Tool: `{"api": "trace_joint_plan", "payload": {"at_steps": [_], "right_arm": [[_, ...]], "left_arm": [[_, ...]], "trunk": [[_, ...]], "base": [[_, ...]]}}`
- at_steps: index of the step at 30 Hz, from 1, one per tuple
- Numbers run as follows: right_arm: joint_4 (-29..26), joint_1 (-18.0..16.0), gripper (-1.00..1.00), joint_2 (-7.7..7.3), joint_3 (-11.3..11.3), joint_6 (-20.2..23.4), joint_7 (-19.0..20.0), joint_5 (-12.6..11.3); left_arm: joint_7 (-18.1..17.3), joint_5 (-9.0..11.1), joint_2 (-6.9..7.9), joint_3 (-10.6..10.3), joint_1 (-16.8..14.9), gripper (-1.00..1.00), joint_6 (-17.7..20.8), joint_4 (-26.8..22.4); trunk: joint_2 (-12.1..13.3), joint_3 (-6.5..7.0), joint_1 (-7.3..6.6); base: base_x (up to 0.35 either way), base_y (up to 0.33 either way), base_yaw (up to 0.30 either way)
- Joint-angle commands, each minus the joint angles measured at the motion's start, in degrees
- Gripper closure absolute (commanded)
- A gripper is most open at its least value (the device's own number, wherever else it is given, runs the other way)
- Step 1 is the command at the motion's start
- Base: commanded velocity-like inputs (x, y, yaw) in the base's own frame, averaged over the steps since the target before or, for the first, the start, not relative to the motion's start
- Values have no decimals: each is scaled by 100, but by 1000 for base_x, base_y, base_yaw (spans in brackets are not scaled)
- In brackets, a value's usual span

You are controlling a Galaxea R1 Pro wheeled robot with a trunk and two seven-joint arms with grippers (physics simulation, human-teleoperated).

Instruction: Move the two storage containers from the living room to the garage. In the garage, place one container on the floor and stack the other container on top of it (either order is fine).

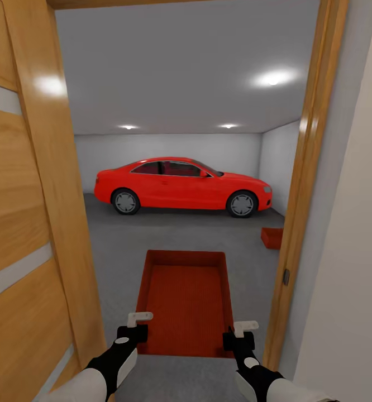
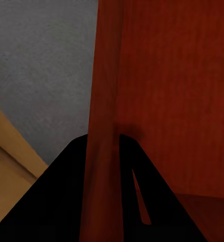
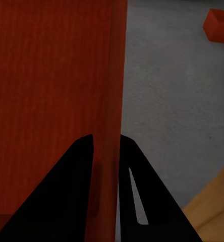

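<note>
I hold one orange-red storage container (image 1: 187,298) out in front of me, level, in the doorway to the garage. My left gripper (image 1: 139,334) is shut on its left wall (image 2: 104,126) near the close corner. My right gripper (image 1: 232,339) is shut on its right wall (image 3: 112,126) in the same way. The second storage container (image 1: 272,237) rests on the dark grey garage floor (image 1: 124,245) at the right, partly hidden by the door frame; a corner of that container (image 3: 219,25) appears in the right wrist view.
A wooden door (image 1: 24,223) stands open close on my left and the wooden door frame (image 1: 303,195) runs up on my right beside a cream wall. A red car (image 1: 183,187) is parked across the back of the garage.
</note>
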Motion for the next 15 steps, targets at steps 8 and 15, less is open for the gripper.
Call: {"api": "trace_joint_plan", "payload": {"at_steps": [8,15], "right_arm": [[13,-6,100,5,-27,-29,-36,-158],[13,-6,100,6,-27,-42,-36,-155]], "left_arm": [[42,-24,-5,88,-7,100,-15,1],[42,-25,-5,93,-8,100,-15,0]], "trunk": [[-8,-9,2],[-8,-9,2]], "base": [[2,1,-2],[213,0,0]]}}
